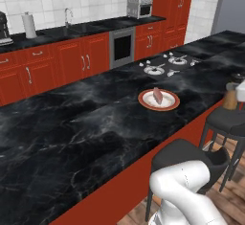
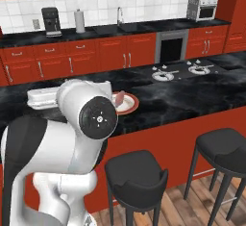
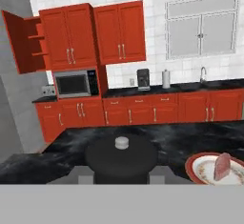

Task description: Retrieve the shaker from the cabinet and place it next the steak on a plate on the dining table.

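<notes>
Shaker (image 1: 230,97), tan with a dark cap, was clenched upright in the hand (image 1: 239,92) at the far right of the left base view. Reading that view from the left, the black marbled tabletop (image 1: 72,123) stretched bare across most of the picture. Right of the middle lay the plate (image 1: 143,102), with the steak (image 1: 157,95) resting on it, and a cooktop (image 1: 165,66) sat farther back. Beyond the tabletop's near edge, well apart from the plate, the gripped shaker hung above a black stool (image 1: 227,119). In the hand view an open cabinet (image 3: 26,42) stood at upper left, the shaker's dark cap sat low in the middle, and the plate lay at lower right.
</notes>
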Robot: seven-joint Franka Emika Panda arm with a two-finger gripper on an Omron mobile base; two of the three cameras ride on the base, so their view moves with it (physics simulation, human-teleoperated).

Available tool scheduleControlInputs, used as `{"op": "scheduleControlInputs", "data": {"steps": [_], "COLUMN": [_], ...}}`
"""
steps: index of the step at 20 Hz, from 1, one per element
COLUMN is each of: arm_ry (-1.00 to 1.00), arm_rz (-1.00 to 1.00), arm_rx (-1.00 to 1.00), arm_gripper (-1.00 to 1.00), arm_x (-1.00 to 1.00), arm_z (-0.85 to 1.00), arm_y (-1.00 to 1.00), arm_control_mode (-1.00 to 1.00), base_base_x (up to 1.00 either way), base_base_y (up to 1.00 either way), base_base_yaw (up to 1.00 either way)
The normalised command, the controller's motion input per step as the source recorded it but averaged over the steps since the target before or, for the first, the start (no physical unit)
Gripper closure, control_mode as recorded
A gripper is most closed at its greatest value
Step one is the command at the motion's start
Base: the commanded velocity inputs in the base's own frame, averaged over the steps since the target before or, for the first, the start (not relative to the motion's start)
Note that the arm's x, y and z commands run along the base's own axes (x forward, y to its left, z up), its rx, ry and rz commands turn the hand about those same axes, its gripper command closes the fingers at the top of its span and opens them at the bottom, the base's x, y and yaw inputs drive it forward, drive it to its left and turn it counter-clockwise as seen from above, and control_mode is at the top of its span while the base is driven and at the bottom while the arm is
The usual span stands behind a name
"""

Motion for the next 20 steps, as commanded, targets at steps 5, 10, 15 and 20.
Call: {"op": "scheduleControlInputs", "data": {"steps": [5, 10, 15, 20], "arm_ry": [-0.11, -0.07, 0.00, 0.01], "arm_rz": [0.30, 0.21, -0.06, -0.11], "arm_rx": [0.00, 0.00, 0.00, 0.00], "arm_gripper": [1.00, 1.00, 1.00, 1.00], "arm_x": [0.69, 0.69, 0.60, 0.56], "arm_z": [-0.38, -0.35, -0.22, -0.16], "arm_y": [-0.43, -0.49, -0.27, -0.06], "arm_control_mode": [-1.00, -1.00, -1.00, -1.00], "base_base_x": [0.00, 0.00, 0.00, 0.00], "base_base_y": [0.00, 0.00, 0.00, 0.00], "base_base_yaw": [0.00, 0.00, 0.00, 0.00]}}
